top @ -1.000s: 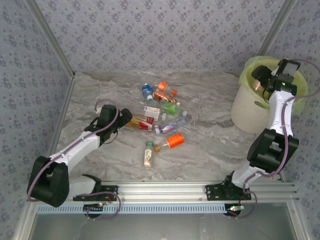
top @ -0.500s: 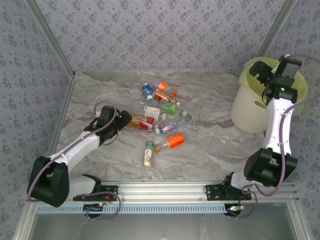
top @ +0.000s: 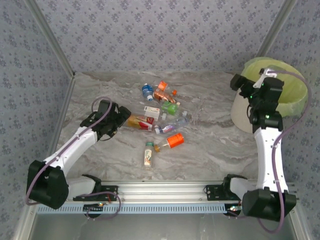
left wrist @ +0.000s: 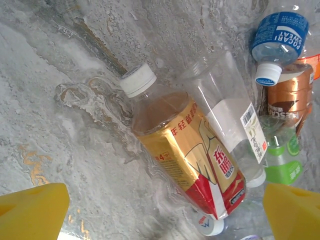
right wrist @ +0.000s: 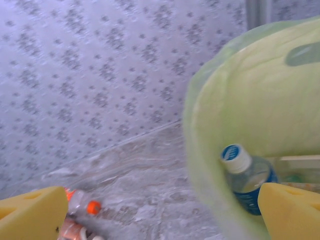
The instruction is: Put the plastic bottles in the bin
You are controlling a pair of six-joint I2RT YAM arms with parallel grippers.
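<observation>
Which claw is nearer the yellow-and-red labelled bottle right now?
Left. The left claw sits open at the capped end of the yellow-and-red labelled bottle; the right claw is far off, open by the bin.

Blurred bin (right wrist: 201, 125), blue-labelled bottle (right wrist: 246, 176) half hidden

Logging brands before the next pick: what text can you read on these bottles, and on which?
"POCARI SWEAT": on the blue-labelled clear plastic bottle.
"NESCAFE", partly cut off: on the copper-labelled bottle.
"年轻就要": on the yellow-and-red-labelled bottle; other characters unclear.
Barcode digits on the crushed clear bottle: too small.
Cap print on the white-capped bottle inside the green-lined round bin: blurred.
</observation>
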